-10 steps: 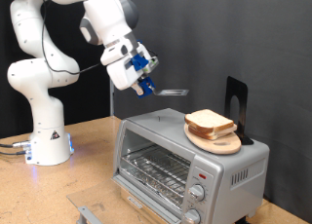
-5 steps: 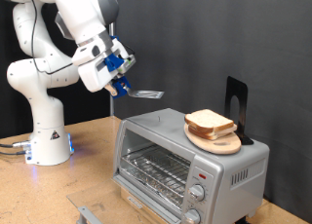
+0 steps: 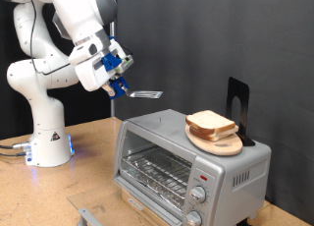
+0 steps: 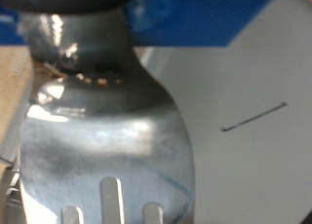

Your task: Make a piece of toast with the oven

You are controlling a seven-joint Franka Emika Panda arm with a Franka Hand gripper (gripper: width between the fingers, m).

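My gripper: pinching slotted metal spatula, airborne beside oven. Bread slices stacked on plate atop. Risk: clumsy scoop topples stack.

No text, brand, number or sign is showing legibly anywhere; the markings beside the knobs on the oven are appearing too small to read.

Light wooden desk; silver toaster oven at right edge, white robot base at left edge, handle of the oven's open glass door at front edge.
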